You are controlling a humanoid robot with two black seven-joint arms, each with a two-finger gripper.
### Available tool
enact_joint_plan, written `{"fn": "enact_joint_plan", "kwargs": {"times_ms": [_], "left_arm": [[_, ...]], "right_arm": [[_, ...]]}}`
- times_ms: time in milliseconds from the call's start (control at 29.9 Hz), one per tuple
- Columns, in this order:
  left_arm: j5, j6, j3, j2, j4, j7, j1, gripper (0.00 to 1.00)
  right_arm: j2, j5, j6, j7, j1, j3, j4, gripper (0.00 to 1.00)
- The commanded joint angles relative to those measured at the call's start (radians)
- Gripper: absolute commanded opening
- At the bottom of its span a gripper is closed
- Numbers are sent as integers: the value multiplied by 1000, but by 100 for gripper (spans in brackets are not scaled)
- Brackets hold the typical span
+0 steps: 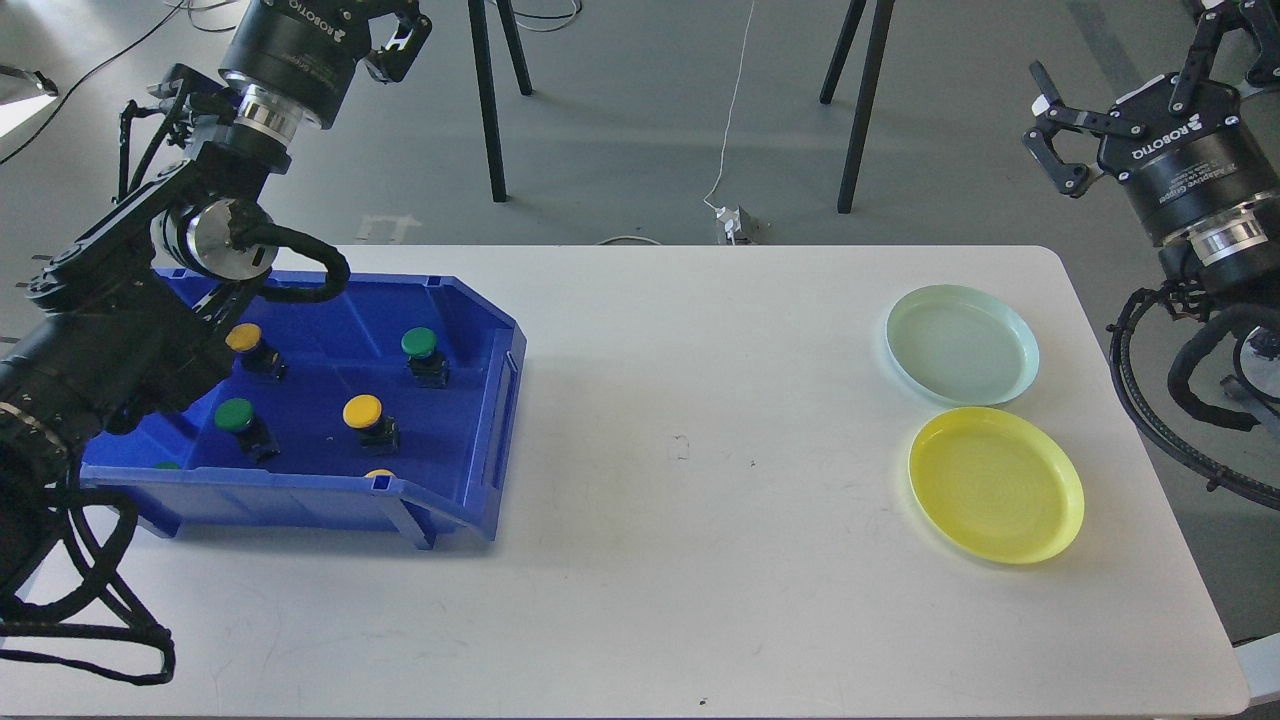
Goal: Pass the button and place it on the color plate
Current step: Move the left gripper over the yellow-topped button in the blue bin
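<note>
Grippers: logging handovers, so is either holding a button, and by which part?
Nothing is held. Left gripper and right gripper are open and raised.

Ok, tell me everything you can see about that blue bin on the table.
The blue bin looks like glossy moulded plastic, open-topped with a lowered sloping front, sitting flat on the left of the white table. Inside stand green-capped and yellow-capped push buttons on black bases. The left arm crosses over and hides its left part; no gripper touches it.

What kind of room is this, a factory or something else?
Probably a robotics lab, not a factory: a bare white table, a blue bin of push buttons, loose cables across a grey floor, and tripod legs behind.
</note>
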Motion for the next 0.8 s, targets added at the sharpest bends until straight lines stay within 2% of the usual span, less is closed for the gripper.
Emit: {"fn": "enact_joint_plan", "kwargs": {"times_ms": [0,134,234,368,468,635,769], "left_arm": [[12,0,70,80,-173,0,-1,100],[29,0,102,188,-349,0,-7,100],[141,0,136,289,-451,0,-27,100],[426,0,223,474,-578,0,-69,100],[739,0,319,605,-653,0,-128,100],[1194,0,422,706,-655,0,-156,100],[1322,0,473,702,-591,0,-142,100]], "right_arm": [[-1,0,0,0,-17,1,-1,100],[1,0,0,0,-23,1,-6,100],[5,0,0,0,-26,1,-9,100],[5,0,0,0,-37,1,-11,100],[5,0,0,0,-43,1,-11,100],[11,0,0,0,-65,1,-8,100],[19,0,0,0,-74,1,-8,100]]}}
